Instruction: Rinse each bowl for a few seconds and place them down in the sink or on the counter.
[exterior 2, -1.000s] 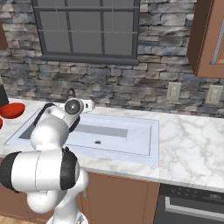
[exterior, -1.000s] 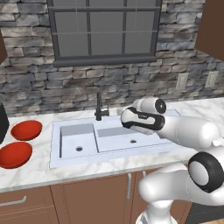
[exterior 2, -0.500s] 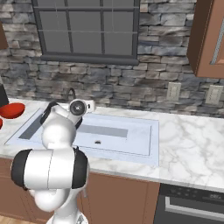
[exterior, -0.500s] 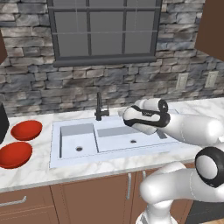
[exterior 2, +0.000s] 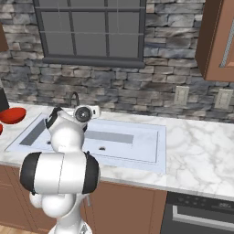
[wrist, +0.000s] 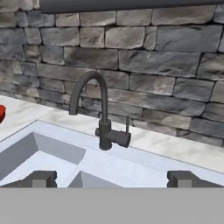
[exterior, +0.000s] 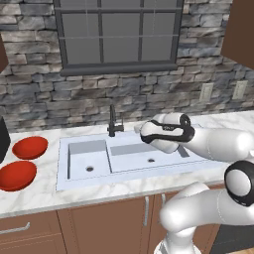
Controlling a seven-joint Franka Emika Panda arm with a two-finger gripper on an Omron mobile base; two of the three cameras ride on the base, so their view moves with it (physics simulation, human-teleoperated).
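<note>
I note 2 bowls (exterior: 24,161) on the counter (exterior: 44,191) left of the sink (exterior: 124,168), one nearer, one farther. The faucet (exterior: 114,121) stands behind the sink at the divider between the basins.

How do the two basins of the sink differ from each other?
The left basin is small and nearly square; the right basin is wider and rectangular. The left basin looks deeper, with taller walls, while the right basin looks shallower. The left basin lies nearer the two red bowls on the counter; the arm reaches over the right basin. Both are pale blue-grey, each with a round drain, and no bowl lies in either.
</note>
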